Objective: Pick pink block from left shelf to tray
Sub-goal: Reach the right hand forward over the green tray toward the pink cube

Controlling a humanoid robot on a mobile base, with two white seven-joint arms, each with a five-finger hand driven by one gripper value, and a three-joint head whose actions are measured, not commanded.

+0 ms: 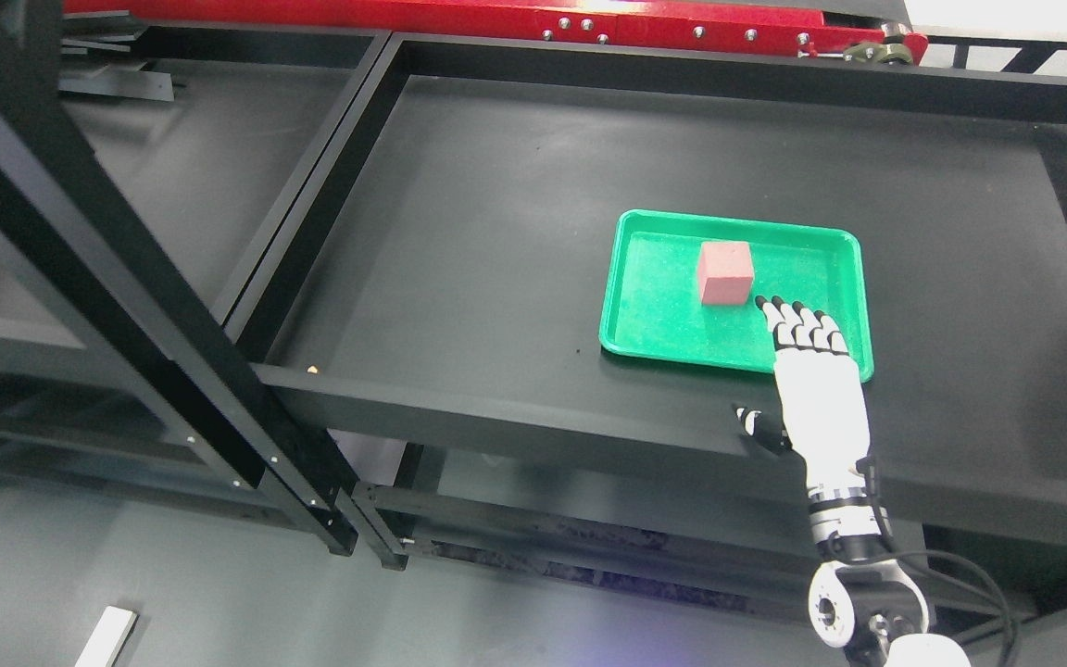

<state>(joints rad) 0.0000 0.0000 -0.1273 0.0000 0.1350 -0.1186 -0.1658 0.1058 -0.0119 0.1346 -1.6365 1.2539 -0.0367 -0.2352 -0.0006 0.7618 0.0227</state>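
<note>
While the right hand [807,357] reaches over the tray's near rim with fingers spread and holding nothing, the pink block [725,272] sits inside the green tray [654,320].

Just beyond the fingertips, the block looks light, rigid and matte, best pinched across two opposite flat faces. Around the tray lies only bare black shelf [496,232]; the raised shelf frame is well apart, the left shelf [172,185] beyond.
</note>
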